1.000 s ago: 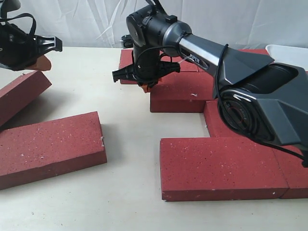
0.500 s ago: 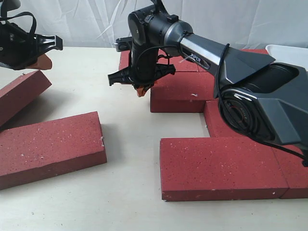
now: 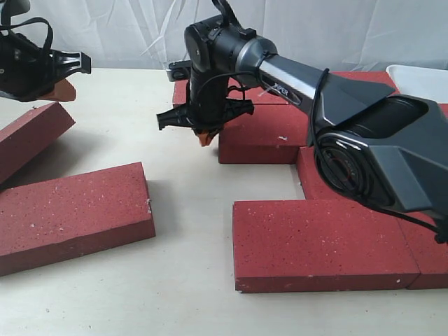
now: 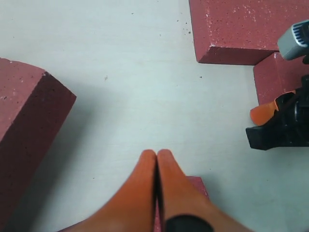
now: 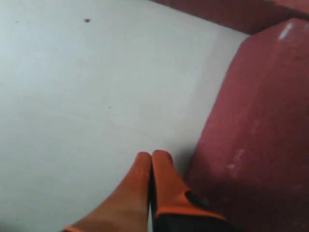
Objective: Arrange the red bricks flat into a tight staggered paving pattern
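Several red bricks lie on the pale table. Laid close together at the right are a front brick [image 3: 322, 241], a middle brick [image 3: 266, 136] and others behind. A loose brick [image 3: 70, 213] lies flat at front left, and another [image 3: 28, 136] leans tilted at far left. My right gripper [image 3: 205, 138] is shut and empty, low beside the middle brick's left end [image 5: 256, 125], its tips [image 5: 151, 155] over bare table. My left gripper [image 3: 64, 91] hovers shut and empty at back left above the tilted brick [image 4: 24, 125]; a brick corner [image 4: 199, 184] shows under its fingers [image 4: 145, 169].
A white tray [image 3: 420, 73] stands at the back right, behind the laid bricks. A white curtain closes off the back. Bare tabletop [image 3: 182, 182] lies between the loose left bricks and the laid group. The right arm's black body [image 3: 364, 133] stretches over the laid bricks.
My right gripper has shifted slightly left and down, off the middle brick's edge toward the table beside it. The left gripper and all the bricks have stayed put.
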Available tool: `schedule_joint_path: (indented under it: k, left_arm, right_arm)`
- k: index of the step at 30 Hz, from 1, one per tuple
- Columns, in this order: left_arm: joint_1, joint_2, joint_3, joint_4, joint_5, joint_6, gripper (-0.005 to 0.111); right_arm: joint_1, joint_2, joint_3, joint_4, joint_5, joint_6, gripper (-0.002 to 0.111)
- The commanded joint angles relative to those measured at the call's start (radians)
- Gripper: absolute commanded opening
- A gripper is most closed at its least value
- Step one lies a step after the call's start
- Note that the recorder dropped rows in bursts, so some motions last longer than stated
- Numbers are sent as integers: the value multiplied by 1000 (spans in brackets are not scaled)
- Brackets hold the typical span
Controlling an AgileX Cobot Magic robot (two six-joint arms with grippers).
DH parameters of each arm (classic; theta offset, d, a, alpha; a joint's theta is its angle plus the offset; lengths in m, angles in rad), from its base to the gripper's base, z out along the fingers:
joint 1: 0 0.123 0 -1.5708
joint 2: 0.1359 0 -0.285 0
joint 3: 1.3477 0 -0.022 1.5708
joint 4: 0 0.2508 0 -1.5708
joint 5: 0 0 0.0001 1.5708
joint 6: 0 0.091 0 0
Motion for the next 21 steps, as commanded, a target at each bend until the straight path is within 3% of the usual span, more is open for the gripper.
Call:
schedule_joint_path:
  k: [1,6,13,21]
  left_arm:
    - [3,-8,2,-15,-10,4,0]
    - [3,-8,2,-21,-10,6,0]
    - [3,-8,2,-27,-10,8,0]
    - [3,-8,2,-27,-10,8,0]
  right_arm:
    - [-4,-9,-5,-103,5,34,-1]
    - [-4,-11,-5,-72,5,34,-1]
    - [-4,-11,-5,154,5,-42,-1]
    - [-4,-10,4,-31,5,115,-1]
